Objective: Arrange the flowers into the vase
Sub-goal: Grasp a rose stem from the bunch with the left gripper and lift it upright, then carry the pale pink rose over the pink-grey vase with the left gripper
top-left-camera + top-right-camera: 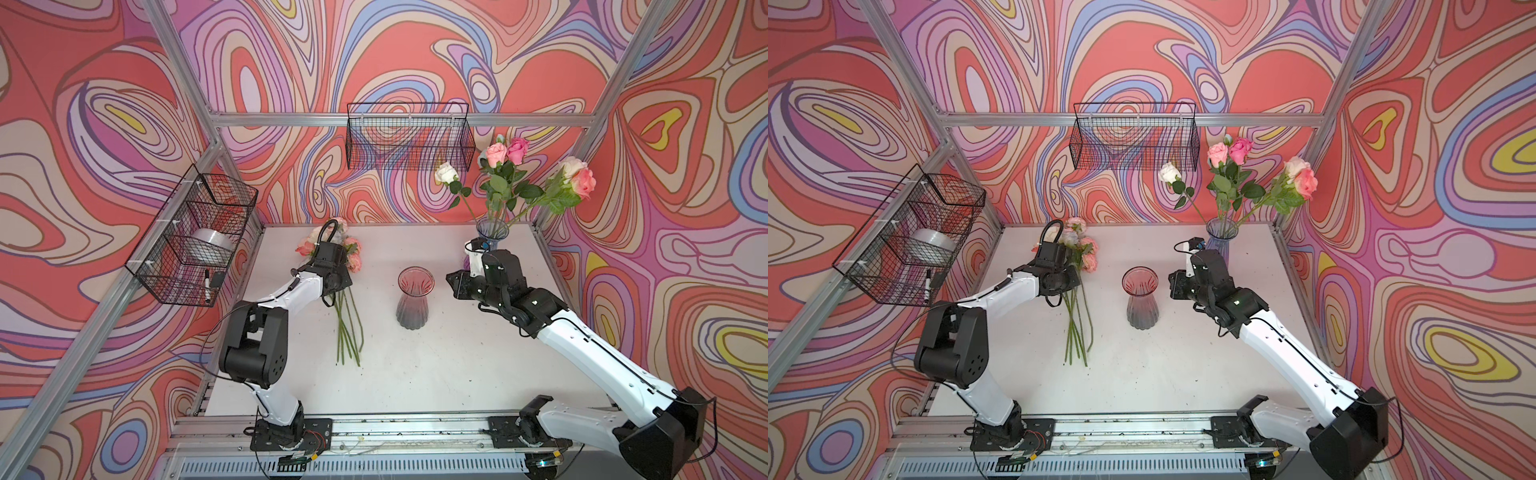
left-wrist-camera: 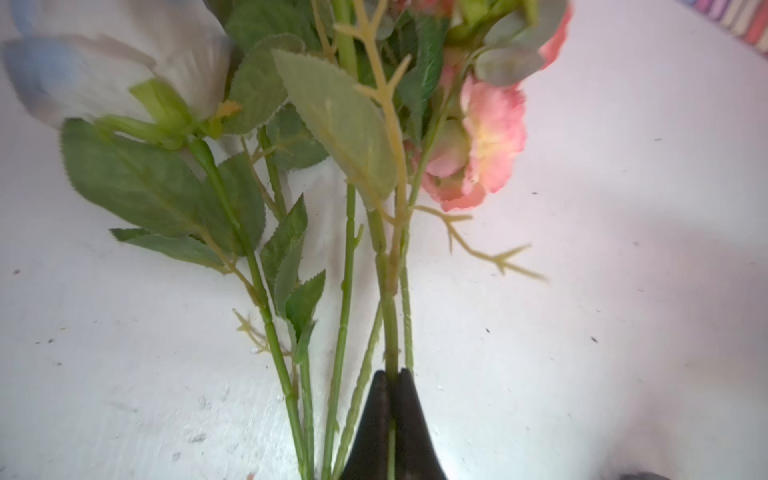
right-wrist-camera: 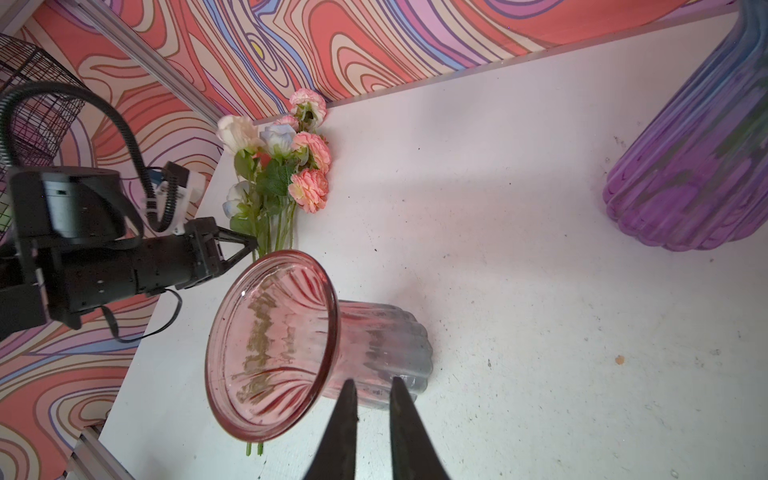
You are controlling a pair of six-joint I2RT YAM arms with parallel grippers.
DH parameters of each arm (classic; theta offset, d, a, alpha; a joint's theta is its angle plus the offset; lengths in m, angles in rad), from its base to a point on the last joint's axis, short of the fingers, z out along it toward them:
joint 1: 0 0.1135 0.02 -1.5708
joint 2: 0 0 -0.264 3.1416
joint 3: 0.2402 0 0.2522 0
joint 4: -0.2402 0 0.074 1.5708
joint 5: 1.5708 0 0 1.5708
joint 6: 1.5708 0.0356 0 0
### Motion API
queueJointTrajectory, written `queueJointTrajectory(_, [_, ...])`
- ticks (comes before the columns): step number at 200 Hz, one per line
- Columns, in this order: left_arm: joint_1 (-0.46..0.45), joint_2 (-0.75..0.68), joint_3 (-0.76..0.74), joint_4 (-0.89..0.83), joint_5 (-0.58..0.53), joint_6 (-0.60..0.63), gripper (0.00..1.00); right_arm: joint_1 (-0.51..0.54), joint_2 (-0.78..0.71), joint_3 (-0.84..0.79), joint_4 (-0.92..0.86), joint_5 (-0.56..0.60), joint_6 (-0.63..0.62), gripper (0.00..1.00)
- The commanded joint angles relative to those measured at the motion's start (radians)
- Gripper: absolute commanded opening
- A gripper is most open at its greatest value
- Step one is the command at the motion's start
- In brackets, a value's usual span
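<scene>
An empty pink glass vase stands upright mid-table. Left of it, a bunch of flowers lies flat, with pink, white and pale blue blooms pointing to the back. My left gripper reaches down over the bunch and is shut on one green stem; the other stems lie loose beside it. My right gripper hovers just right of the pink vase, its jaws a little apart with nothing between them.
A blue-purple vase at the back right holds several upright roses, just behind the right wrist. A wire basket hangs on the back wall. Another basket on the left wall holds a tape roll and a marker.
</scene>
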State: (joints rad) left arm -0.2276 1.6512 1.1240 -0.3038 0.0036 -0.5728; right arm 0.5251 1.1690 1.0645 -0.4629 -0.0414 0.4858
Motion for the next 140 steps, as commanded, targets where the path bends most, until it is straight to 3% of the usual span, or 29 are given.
queueJointTrajectory(1, [0.005,-0.134,-0.035,-0.012,0.063,-0.033,0.00,0.003,-0.026,0.001,0.014,-0.003,0.003,0.15])
queueJointTrajectory(59, [-0.010,-0.528,-0.148,0.093,0.233,0.054,0.00,0.003,-0.086,-0.056,0.168,-0.081,-0.031,0.18])
queueJointTrajectory(91, [-0.094,-0.670,-0.152,0.129,0.262,0.168,0.00,0.003,-0.119,-0.111,0.312,-0.212,-0.064,0.33])
queueJointTrajectory(125, [-0.176,-0.714,-0.141,0.205,0.324,0.230,0.00,0.004,-0.098,-0.159,0.424,-0.426,-0.076,0.54])
queueJointTrajectory(140, [-0.212,-0.725,-0.133,0.266,0.328,0.254,0.00,0.004,-0.082,-0.192,0.482,-0.531,-0.060,0.58])
